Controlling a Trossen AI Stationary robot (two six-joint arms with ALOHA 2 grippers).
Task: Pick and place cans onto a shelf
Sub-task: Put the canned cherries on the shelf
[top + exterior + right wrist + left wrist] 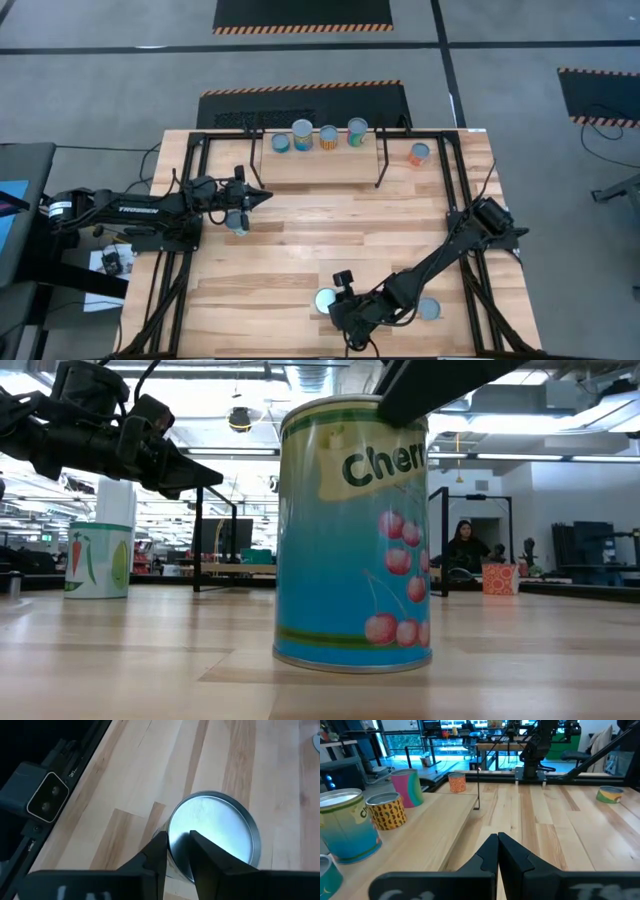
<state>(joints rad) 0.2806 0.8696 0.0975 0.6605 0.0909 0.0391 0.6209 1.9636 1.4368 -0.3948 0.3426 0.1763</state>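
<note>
The shelf (325, 165) stands at the table's far middle on black legs, with several cans (302, 135) upright on it; they also show in the left wrist view (347, 825). My right gripper (177, 852) hangs over the near rim of a teal cherry-label can (352, 530) that stands upright near the table's front edge (326, 299), fingers a narrow gap apart. My left gripper (497, 845) is shut and empty, raised over the table's left middle (262, 197), beside a vegetable-label can (237, 222). My right gripper's fingers (159, 851) point down over the silvery top (215, 827) of the cherry-label can, near its rim. I cannot tell whether they touch it. The can stands upright on the table.
An orange can (419, 153) stands on the table right of the shelf. Another can (428, 309) stands near the front right, by my right arm. Black frame rails run along the table's left and right sides. A person sits in the room beyond the table (462, 545).
</note>
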